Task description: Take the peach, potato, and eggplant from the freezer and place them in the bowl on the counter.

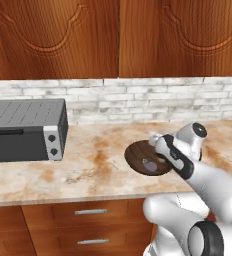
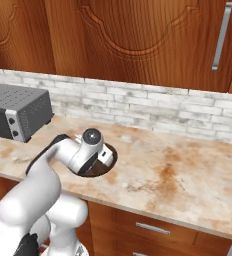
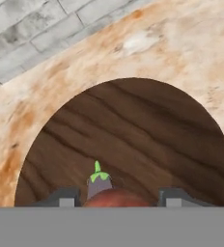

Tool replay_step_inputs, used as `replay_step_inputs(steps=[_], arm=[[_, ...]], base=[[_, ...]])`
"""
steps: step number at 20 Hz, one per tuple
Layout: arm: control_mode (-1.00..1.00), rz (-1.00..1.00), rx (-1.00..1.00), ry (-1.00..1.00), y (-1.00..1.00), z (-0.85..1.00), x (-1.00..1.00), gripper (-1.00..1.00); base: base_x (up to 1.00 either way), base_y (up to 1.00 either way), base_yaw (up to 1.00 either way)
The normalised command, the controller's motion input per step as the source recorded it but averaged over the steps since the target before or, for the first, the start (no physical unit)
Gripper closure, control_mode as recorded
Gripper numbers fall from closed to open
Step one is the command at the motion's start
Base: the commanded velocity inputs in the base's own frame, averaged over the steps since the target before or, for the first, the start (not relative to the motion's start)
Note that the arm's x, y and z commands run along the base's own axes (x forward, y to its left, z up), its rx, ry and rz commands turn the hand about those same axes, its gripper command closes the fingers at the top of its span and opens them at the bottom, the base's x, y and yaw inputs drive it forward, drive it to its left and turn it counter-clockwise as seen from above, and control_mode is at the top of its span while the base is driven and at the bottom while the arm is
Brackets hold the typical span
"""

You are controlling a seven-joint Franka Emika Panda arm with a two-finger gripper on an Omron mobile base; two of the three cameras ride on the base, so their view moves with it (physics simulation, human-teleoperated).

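Hand view: peach between end effector fingertips, over bowl.

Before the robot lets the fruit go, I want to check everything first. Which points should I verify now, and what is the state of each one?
1. Pincer shut on the peach: ok, the red fruit sits between the two tips.
2. Pincer over the bowl, inside its rim: ok.
3. Bowl rests on the counter: ok.
4. Eggplant lies in the bowl: ok, close by the peach.
5. Bare wood left in the bowl for the peach: ok, most of the bottom is bare.
6. Potato in the bowl: cannot tell.
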Motion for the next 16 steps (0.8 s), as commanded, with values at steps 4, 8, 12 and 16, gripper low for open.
replay_step_inputs(steps=[4,8,12,16], arm=[[-1.0,0.0,0.01,0.06,-0.01,-0.44,0.44,1.0],[-1.0,0.0,0.0,0.06,0.0,-0.43,0.43,1.0],[-1.0,0.0,0.0,0.02,0.0,-0.36,0.3,1.0],[-1.0,0.0,0.0,0.0,0.0,-0.31,0.17,-1.0]], base=[[0.0,0.0,0.0],[0.0,0.0,0.0],[0.0,0.0,0.0],[0.0,0.0,0.0]])
